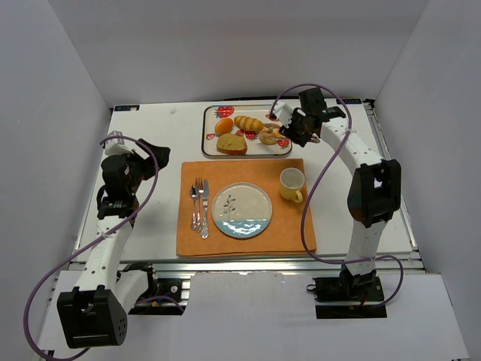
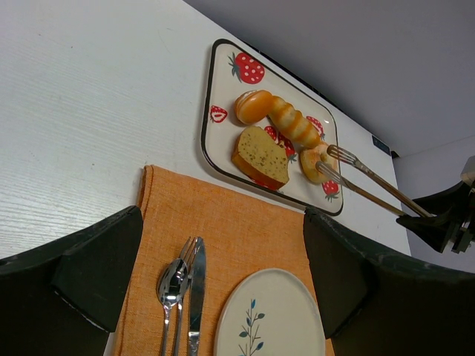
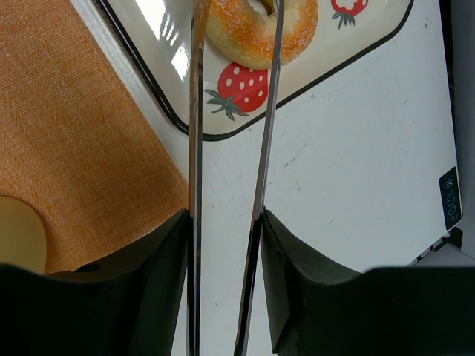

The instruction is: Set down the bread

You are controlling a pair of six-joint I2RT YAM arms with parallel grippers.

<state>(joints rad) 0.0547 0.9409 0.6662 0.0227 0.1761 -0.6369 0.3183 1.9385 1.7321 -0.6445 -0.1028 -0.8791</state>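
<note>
A golden-brown ring doughnut (image 1: 269, 137) and a thick loaf slice (image 1: 232, 143) with dark crust lie on a strawberry-print tray (image 1: 207, 131) at the back. My right gripper (image 1: 294, 126) is partly closed on metal tongs (image 3: 195, 148), its fingers (image 3: 167, 259) pressing both arms. The tong tips straddle the doughnut (image 3: 245, 33), which rests on the tray (image 3: 148, 37). The left wrist view shows the doughnut (image 2: 312, 165), the slice (image 2: 261, 156) and the tongs (image 2: 371, 185). My left gripper (image 1: 139, 169) is open and empty, left of the placemat, and also shows in its own wrist view (image 2: 223, 274).
An orange placemat (image 1: 188, 241) carries a leaf-patterned plate (image 1: 242, 210), a yellow cup (image 1: 291, 184) and a fork, spoon and knife (image 1: 199, 207). A round orange roll (image 1: 224, 125) and a twisted roll (image 1: 249, 123) share the tray. Grey walls enclose the table.
</note>
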